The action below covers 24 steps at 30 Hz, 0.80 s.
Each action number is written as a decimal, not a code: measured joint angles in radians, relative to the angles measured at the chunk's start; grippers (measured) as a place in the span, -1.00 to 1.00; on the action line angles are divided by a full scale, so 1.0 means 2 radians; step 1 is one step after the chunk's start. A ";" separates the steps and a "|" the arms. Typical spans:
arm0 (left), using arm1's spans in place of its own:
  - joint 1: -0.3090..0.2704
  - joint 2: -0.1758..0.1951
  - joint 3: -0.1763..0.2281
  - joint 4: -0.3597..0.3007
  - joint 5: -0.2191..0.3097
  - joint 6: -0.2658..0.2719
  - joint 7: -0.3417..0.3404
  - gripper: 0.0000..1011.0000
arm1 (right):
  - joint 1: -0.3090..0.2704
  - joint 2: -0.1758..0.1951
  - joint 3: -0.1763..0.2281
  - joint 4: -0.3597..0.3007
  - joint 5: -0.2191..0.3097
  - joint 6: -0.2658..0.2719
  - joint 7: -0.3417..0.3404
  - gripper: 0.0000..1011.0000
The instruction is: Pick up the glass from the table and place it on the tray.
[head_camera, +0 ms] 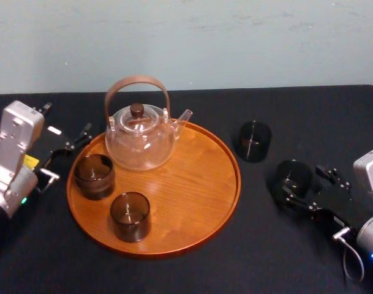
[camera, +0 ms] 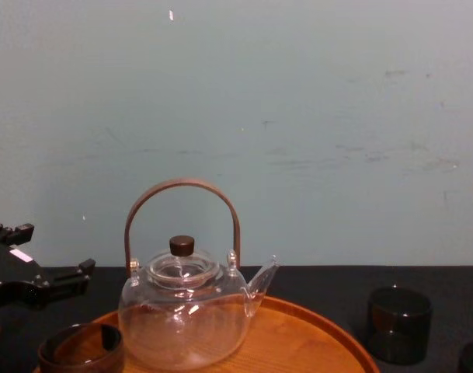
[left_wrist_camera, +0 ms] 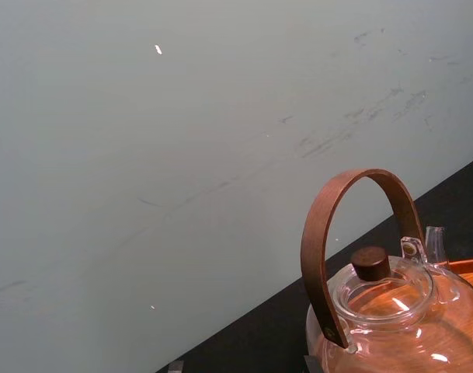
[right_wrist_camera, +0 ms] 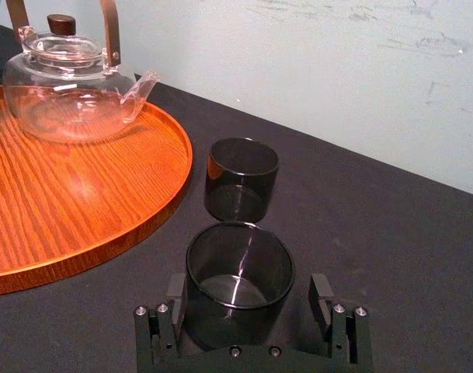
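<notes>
Smoky glass [right_wrist_camera: 238, 272] within right end effector [right_wrist_camera: 249, 295]

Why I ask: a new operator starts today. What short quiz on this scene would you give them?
1. How many dark glasses stand on the tray beside the teapot?
2. True or false: the right gripper is shut on a glass.
3. Which glass sits between the right gripper's fingers? A, the nearer table glass; B, the farther table glass; C, one on the tray.

Key: 1, two. 2, false: it is open, with a finger on either side. 3, A. The left gripper rests left of the tray.
</notes>
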 joint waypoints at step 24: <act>0.000 0.000 0.000 0.000 0.000 0.000 0.000 0.98 | 0.021 -0.022 0.003 0.036 -0.005 0.009 0.030 0.98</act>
